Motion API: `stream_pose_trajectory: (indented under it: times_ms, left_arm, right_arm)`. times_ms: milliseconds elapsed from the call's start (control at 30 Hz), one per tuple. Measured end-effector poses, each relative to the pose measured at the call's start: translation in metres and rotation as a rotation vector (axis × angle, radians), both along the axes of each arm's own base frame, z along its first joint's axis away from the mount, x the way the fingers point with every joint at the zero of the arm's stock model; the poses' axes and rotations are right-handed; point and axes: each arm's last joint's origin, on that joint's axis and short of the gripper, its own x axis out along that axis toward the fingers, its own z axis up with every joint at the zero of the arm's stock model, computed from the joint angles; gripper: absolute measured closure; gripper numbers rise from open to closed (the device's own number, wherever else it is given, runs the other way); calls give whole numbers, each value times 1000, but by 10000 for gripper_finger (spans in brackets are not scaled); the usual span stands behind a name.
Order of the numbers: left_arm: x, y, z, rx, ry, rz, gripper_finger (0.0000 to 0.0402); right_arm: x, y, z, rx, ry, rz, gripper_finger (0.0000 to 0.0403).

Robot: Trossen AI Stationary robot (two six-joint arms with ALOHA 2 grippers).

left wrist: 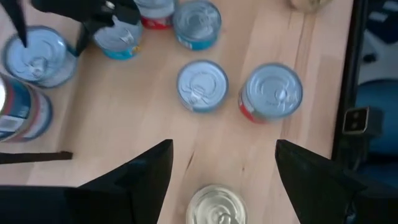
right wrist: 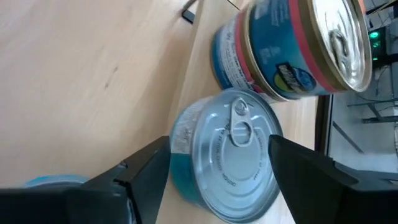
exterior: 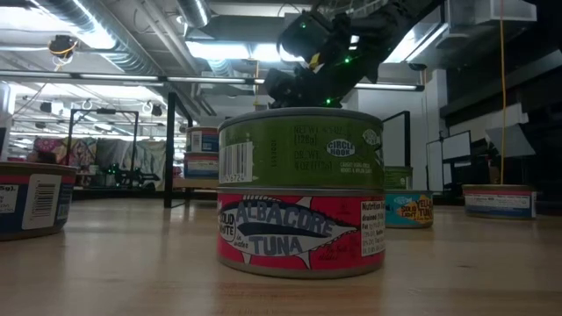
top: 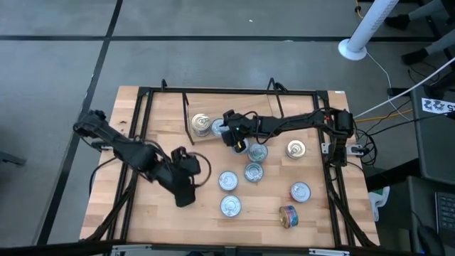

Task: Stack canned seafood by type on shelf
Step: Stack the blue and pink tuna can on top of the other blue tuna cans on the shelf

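Several round cans stand on the wooden table [top: 163, 114]. A blue-and-red stack [right wrist: 292, 50] stands on the small shelf [right wrist: 200, 68], also seen as the stack [top: 201, 125]. My right gripper [top: 232, 136] reaches in from the right and is part open over a silver-lidded teal can [right wrist: 230, 155] beside that stack. My left gripper [top: 183, 195] hangs open above the table's near left part. A pale-lidded can [left wrist: 214, 208] lies below the gap of the left gripper [left wrist: 224, 149], untouched. A green can on a red tuna can [exterior: 300, 197] stands close to the low camera. My right gripper has the teal can just below its two parted fingers. The fingers slant down from the table's right side. The can's lid faces up.
Loose cans stand mid-table: silver lids [top: 227, 180], [top: 254, 171], [top: 257, 151], a gold lid [top: 296, 148] and a red-sided one [top: 300, 191]. A multicoloured can [top: 288, 216] lies on its side near the front right. Black rails [top: 142, 142] frame the tabletop.
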Motion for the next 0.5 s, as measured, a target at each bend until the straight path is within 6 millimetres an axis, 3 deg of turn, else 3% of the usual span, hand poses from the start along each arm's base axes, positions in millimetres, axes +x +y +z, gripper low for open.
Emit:
stream_pose_trajectory:
  times_ms: [267, 500]
  left_arm:
    - [14, -28, -34, -51, 115, 49, 125]
    - [22, -50, -65, -120, 230, 127, 125]
  right_arm:
    - [1, 23, -1, -23, 22, 32, 132]
    - [3, 59, -1, -23, 21, 120, 132]
